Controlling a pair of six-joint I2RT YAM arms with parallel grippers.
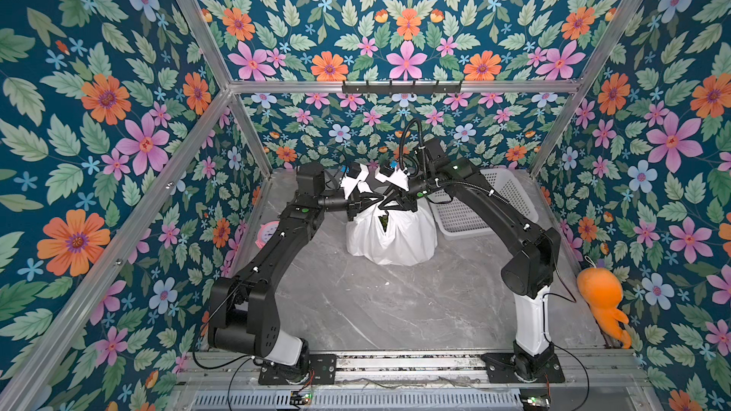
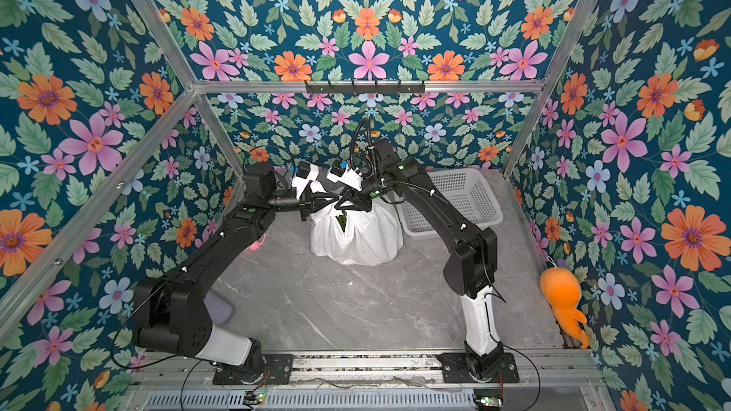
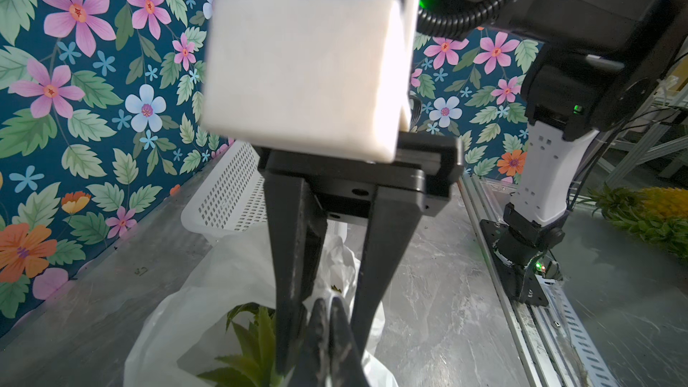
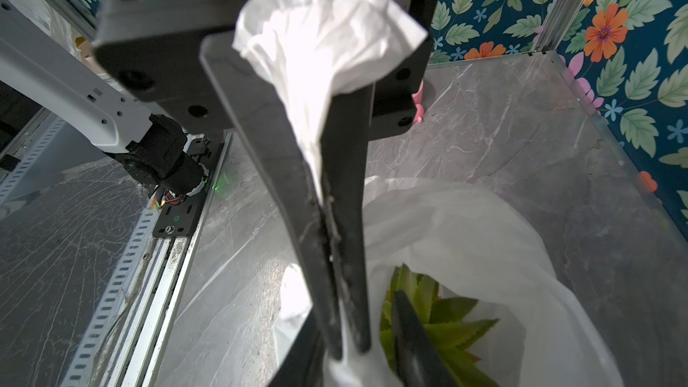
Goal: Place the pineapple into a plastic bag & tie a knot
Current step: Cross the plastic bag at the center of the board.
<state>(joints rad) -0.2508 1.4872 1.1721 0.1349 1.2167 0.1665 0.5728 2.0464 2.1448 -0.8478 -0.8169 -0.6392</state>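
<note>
Pineapple [image 4: 458, 325] sits inside the plastic bag [image 1: 389, 239]. Left gripper pinches a handle strap [image 4: 320, 31]; right gripper is partly open. Knot remains for you to tie.

Floral walls [image 1: 403, 25], grey marbled floor [image 1: 395, 310], seemingly aluminium frame rails [image 1: 277, 86].
</note>
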